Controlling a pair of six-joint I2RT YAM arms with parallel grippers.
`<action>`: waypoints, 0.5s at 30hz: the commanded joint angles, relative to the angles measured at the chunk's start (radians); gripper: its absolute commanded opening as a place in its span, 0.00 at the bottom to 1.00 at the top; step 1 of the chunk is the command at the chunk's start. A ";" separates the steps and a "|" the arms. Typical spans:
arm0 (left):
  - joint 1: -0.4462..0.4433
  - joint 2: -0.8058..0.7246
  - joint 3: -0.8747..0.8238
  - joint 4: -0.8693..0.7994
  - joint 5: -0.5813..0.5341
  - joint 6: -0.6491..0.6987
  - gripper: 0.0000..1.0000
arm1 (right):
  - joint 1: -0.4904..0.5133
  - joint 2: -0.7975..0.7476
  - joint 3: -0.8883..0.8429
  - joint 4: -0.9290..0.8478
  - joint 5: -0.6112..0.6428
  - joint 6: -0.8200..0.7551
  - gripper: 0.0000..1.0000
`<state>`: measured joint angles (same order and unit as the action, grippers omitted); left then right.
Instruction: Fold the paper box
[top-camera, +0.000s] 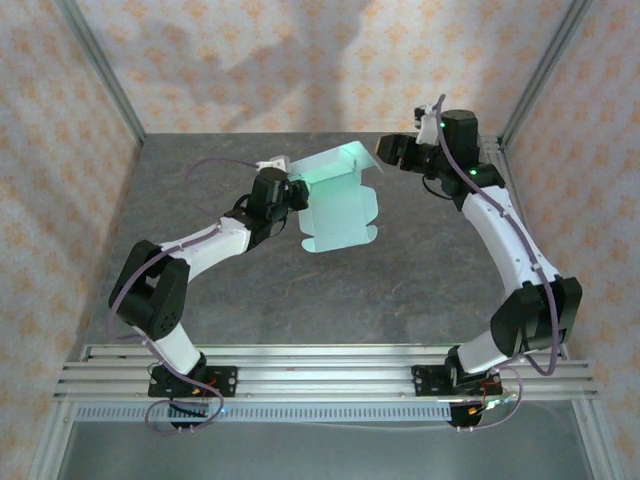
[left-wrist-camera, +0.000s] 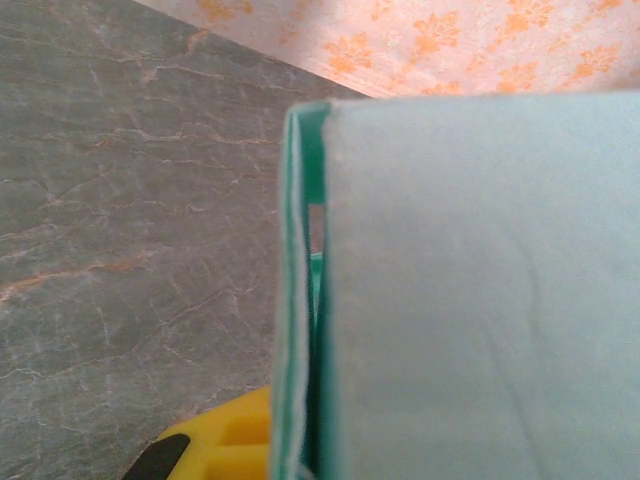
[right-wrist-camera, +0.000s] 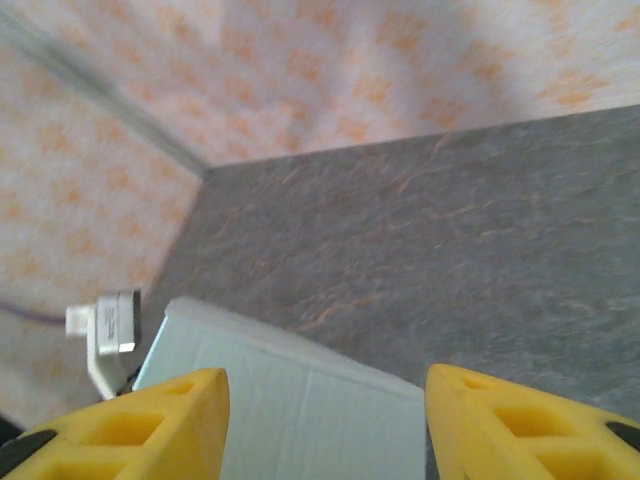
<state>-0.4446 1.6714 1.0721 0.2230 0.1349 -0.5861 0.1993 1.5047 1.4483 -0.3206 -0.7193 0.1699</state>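
The paper box (top-camera: 335, 205) is a pale mint-blue card sheet, partly folded and held above the table centre, with its upper panel tilted up. My left gripper (top-camera: 291, 192) is shut on its left edge. In the left wrist view the card's doubled edge (left-wrist-camera: 300, 300) runs up from the jaws, with one yellow finger (left-wrist-camera: 215, 445) beside it. My right gripper (top-camera: 388, 150) hovers at the box's upper right corner. In the right wrist view it is open (right-wrist-camera: 325, 425), its yellow fingers (right-wrist-camera: 150, 425) standing wide apart over the box's panel (right-wrist-camera: 300, 400).
Grey marbled tabletop (top-camera: 420, 270) lies under both arms. Patterned walls (top-camera: 300, 60) with metal corner posts enclose the back and sides. A white connector (right-wrist-camera: 108, 330) on the left wrist sits beside the card. An aluminium rail (top-camera: 320, 375) carries the arm bases at the near edge.
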 joint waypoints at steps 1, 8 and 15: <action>0.004 -0.010 -0.004 0.054 0.044 -0.010 0.00 | -0.001 0.023 -0.014 0.054 -0.202 -0.112 0.54; 0.004 -0.007 -0.004 0.046 0.044 -0.011 0.00 | -0.001 0.058 -0.003 0.056 -0.373 -0.184 0.39; 0.004 -0.007 -0.005 0.047 0.047 -0.015 0.00 | 0.018 0.086 0.077 -0.120 -0.321 -0.329 0.36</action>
<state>-0.4446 1.6714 1.0721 0.2348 0.1692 -0.5941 0.2016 1.5772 1.4689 -0.3626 -1.0210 -0.0536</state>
